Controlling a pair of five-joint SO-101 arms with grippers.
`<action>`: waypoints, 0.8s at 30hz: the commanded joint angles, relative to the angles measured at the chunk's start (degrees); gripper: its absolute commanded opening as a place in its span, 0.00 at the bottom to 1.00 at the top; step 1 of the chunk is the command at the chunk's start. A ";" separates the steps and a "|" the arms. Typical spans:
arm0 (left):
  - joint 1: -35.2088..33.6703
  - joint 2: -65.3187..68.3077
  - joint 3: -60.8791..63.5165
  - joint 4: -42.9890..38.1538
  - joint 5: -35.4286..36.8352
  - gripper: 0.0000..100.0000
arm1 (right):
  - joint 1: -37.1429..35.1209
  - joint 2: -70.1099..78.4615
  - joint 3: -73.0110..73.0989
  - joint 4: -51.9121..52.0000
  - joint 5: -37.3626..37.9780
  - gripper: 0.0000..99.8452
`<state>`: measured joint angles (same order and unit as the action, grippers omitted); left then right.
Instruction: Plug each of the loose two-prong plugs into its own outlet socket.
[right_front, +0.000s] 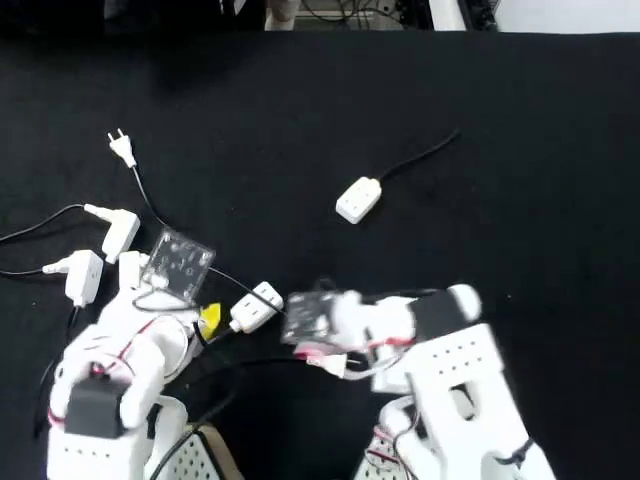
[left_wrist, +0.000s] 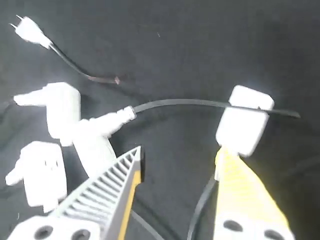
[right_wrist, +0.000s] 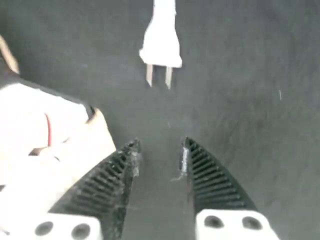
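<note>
Where the black cloth (right_front: 480, 120) covers the table, it lies flat from edge to edge; beyond its far edge shows a strip of pale floor (right_front: 570, 12) with cables on it. A white two-prong plug (right_wrist: 161, 47) lies straight ahead of the right gripper (right_wrist: 159, 145), prongs turned toward it, near but apart; the jaws stand narrowly parted and hold nothing. The left gripper (left_wrist: 178, 152) has its jaws spread wide over bare cloth; a white block (left_wrist: 244, 125) (right_front: 255, 307) touches the tip of the yellow finger (left_wrist: 235, 175), and a black cable (left_wrist: 190, 103) runs across the block's far end; whether this block is the plug facing the right gripper I cannot tell. By the ribbed finger (left_wrist: 117, 172) lie a white socket (left_wrist: 62, 107), a second socket (left_wrist: 42, 172) and a third white piece (left_wrist: 95, 145) with a cable plugged into it, all close together. A loose plug (right_front: 120, 147) on a black cord lies farther out on that side; a lone socket (right_front: 358, 199) sits well apart near the table's middle. The right arm's own white body (right_wrist: 35, 130) crowds close beside the right gripper.
</note>
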<state>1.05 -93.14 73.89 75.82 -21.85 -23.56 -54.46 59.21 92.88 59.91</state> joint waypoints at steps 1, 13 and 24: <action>-1.27 -5.01 6.37 -3.60 -0.26 0.24 | -11.16 0.92 -0.40 -4.22 -8.35 0.13; -6.11 -5.71 10.51 -2.81 -3.08 0.24 | -20.40 27.38 -0.31 -22.42 -21.45 0.13; -13.23 -5.80 17.80 -4.92 -8.44 0.24 | -15.56 31.16 -0.31 -27.87 -23.38 0.13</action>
<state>-11.43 -98.59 91.74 72.04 -29.76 -42.11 -23.16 59.21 65.27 34.42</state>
